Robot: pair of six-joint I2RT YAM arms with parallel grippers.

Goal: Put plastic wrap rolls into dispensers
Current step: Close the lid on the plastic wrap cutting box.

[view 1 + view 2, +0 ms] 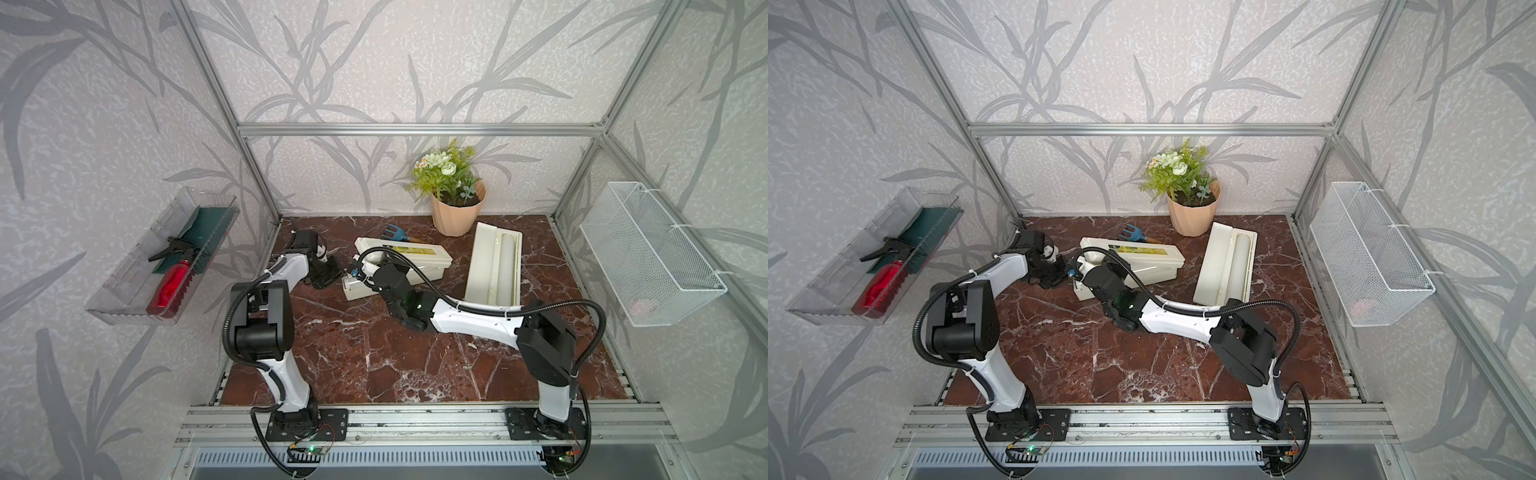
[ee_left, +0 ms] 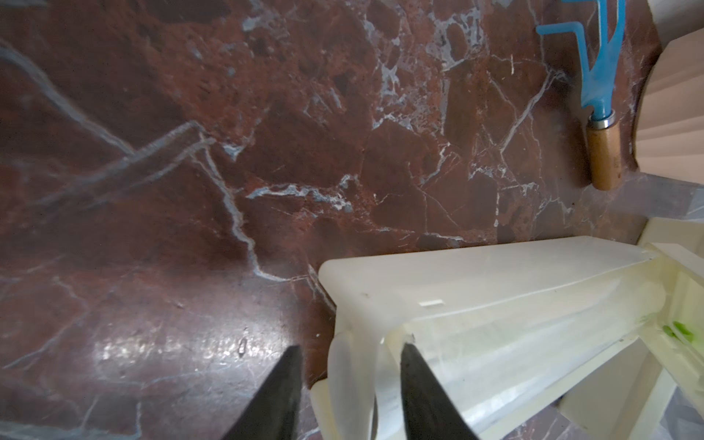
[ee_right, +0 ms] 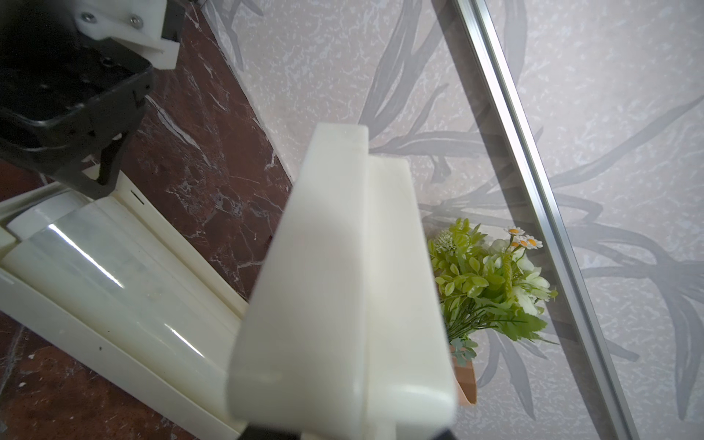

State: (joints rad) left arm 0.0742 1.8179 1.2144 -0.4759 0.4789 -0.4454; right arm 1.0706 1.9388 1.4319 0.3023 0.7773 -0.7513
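One dispenser [image 1: 411, 251] lies mid-table with its labelled lid raised. My right gripper [image 1: 368, 270] is shut on that lid [image 3: 335, 304], which fills the right wrist view. A plastic wrap roll [image 3: 114, 274] lies in the tray under the lid. My left gripper [image 1: 332, 272] is at that dispenser's left end. Its jaws [image 2: 350, 348] are open around the dispenser's end wall; one finger touches the roll's tube end [image 2: 362, 373], and a strip of table shows beside the other. A second dispenser [image 1: 482, 266] lies open to the right with a roll [image 1: 505, 266] in it.
A peach flower pot [image 1: 455, 216] stands at the back. A blue hand rake [image 2: 602, 95] lies between it and the centre dispenser. A white wire mesh basket [image 1: 652, 253] hangs on the right wall. On the left wall, a clear tray [image 1: 124, 274] holds a red spray bottle [image 1: 170, 286].
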